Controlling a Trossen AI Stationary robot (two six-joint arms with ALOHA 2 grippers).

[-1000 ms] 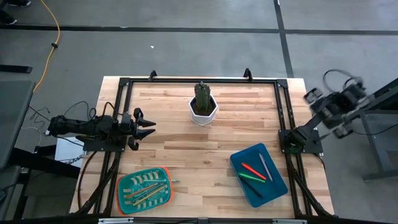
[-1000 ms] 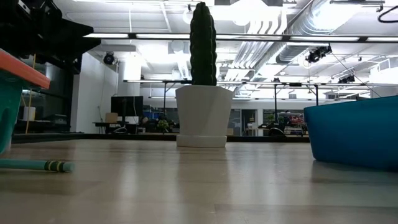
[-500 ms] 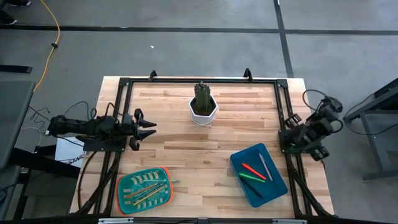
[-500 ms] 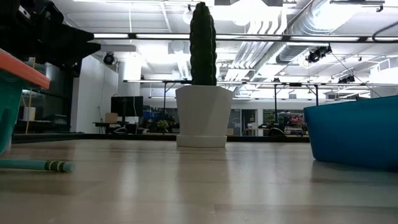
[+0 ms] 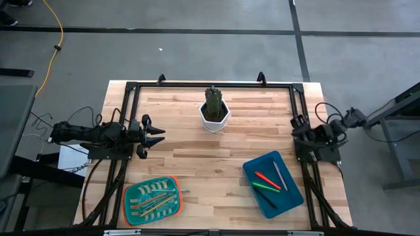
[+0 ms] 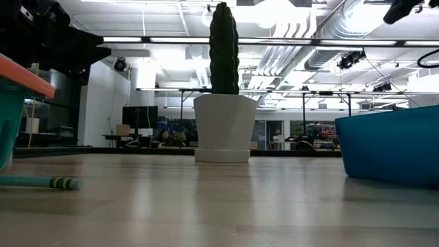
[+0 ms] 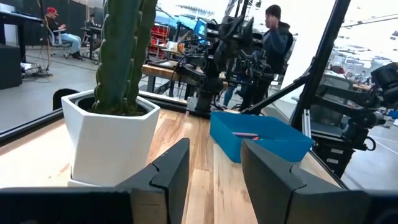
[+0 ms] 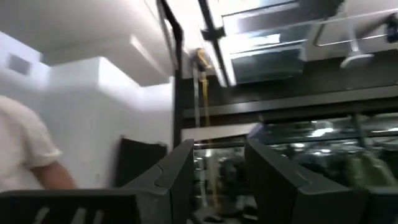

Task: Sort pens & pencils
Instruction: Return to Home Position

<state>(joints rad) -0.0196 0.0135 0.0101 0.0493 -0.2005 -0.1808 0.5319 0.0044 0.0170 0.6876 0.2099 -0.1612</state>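
Observation:
The pens, one pink-red (image 5: 268, 178), one green (image 5: 265, 187) and one pale grey (image 5: 280, 176), lie in the blue bin (image 5: 289, 196) at the near right. Several yellow-tan pencils (image 5: 151, 200) lie in the teal tray with an orange rim (image 5: 128, 211) at the near left. One more pencil (image 6: 41, 182) lies on the table beside that tray. My left gripper (image 5: 156, 134) (image 7: 214, 180) stands open at the table's left edge, pointing level across it. My right gripper (image 5: 298, 124) (image 8: 217, 180) is open at the right edge, tipped upward, with nothing between its fingers.
A cactus in a white pot (image 5: 214, 113) stands at the far middle of the table. A black frame (image 5: 210, 84) runs round the table's edges. Bare wood (image 5: 216, 164) lies between tray and bin. A person (image 7: 277, 37) stands beyond the table; a pale sleeve (image 8: 22, 155) shows in the right wrist view.
My right arm has folded in from beyond the table's right edge toward its post at that edge and has sunk down. Its gripper has tipped upward and stays open. Pens, pencils, tray and bin have kept their places.

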